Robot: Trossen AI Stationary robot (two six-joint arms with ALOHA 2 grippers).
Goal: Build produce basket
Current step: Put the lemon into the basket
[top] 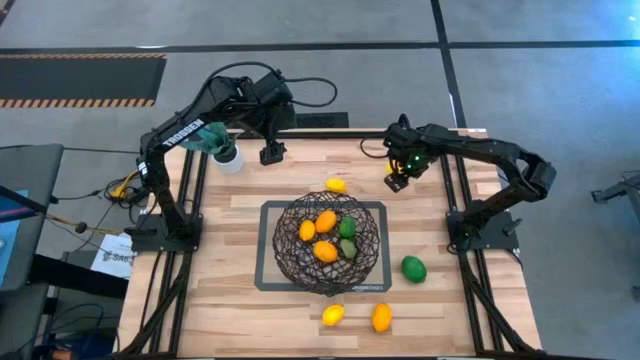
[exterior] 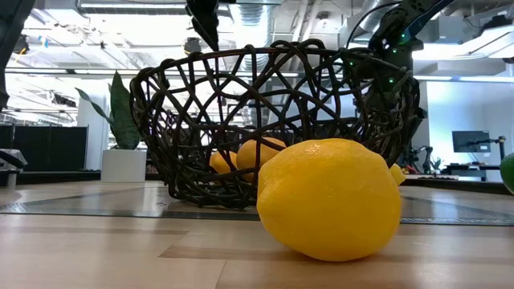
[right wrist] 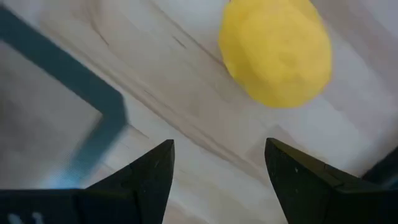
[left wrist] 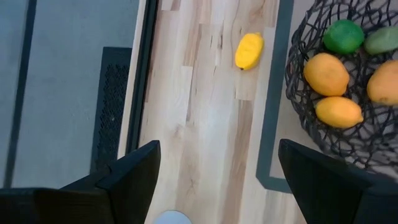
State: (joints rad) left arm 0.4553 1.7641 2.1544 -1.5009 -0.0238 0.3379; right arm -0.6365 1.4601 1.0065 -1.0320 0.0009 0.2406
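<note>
Overhead, right gripper (top: pixel 397 181) gapes empty beside a lemon (top: pixel 337 185); low view partly hides it.

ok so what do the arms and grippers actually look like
Both arms are black jointed links on black bases. The left arm carries white lettering along one link, and black cables loop near its wrist. The right gripper shows small green lights above it. The left gripper has flat, dark, squared fingers.
</note>
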